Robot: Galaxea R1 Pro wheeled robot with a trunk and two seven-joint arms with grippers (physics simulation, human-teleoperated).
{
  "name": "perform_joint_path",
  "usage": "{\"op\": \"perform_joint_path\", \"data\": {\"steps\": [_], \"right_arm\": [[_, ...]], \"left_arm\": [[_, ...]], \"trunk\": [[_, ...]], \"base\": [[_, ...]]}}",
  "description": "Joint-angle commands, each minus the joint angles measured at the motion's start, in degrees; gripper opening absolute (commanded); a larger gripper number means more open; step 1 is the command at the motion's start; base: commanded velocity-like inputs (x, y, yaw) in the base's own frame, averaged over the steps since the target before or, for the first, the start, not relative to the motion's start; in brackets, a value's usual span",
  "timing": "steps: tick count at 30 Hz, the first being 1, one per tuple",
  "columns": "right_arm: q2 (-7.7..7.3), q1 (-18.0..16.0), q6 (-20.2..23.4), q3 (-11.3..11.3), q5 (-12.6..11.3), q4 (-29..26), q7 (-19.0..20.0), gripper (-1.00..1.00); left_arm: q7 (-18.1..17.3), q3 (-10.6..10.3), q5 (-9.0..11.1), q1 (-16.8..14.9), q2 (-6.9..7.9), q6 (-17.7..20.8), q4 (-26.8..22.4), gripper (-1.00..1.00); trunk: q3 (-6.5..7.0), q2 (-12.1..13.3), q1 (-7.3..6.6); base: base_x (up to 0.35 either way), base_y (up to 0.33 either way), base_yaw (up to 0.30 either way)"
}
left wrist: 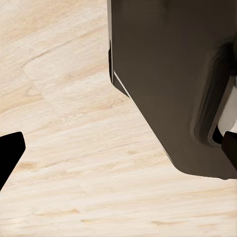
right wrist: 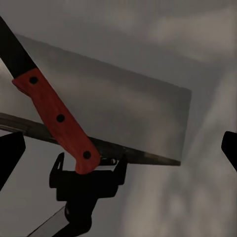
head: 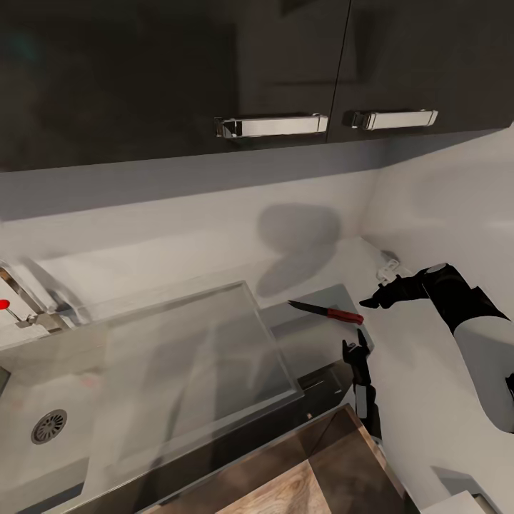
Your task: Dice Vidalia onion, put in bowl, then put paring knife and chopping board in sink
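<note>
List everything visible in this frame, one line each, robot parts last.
Red-handled, dark-bladed paring knife: one, lying on the countertop right of the sink.
Grey recessed sink with round drain: one, lower left.
Chrome faucet with red knob: one, left edge.
Glossy grey countertop: one, along the wall.
Dark upper cabinets with chrome handles: two handles, top.
Light wood floor: one, seen by the left wrist.
Right claw: one, black, open, just right of the knife handle.

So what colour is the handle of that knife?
Red, with three dark rivets; the knife shows best in the right wrist view.
</note>
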Motion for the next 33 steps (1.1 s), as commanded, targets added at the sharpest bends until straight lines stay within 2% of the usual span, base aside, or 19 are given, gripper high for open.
{"op": "perform_joint_path", "data": {"steps": [1, 11, 33], "right_arm": [[-0.04, 0.0, 0.1, 0.1, 0.1, -0.1, 0.2, 1.00], [0.26, 0.0, -1.3, 0.1, -0.1, 0.2, 0.3, 1.00], [0.23, 0.0, -1.4, 0.1, -0.1, 0.5, 0.4, 1.00]], "left_arm": [[0.0, -0.5, 0.6, -0.1, -0.02, 0.1, 0.1, 1.00], [0.0, -0.5, 0.6, -0.1, -0.02, 0.1, 0.1, 1.00], [0.0, -0.5, 0.6, -0.1, 0.07, 0.1, 0.1, 1.00]], "trunk": [[-0.11, -0.1, 0.03], [-0.26, -0.1, 0.03], [-2.23, -0.1, 0.03]], "base": [[0.000, 0.000, 0.000], [0.000, 0.000, 0.000], [0.000, 0.000, 0.000]]}}
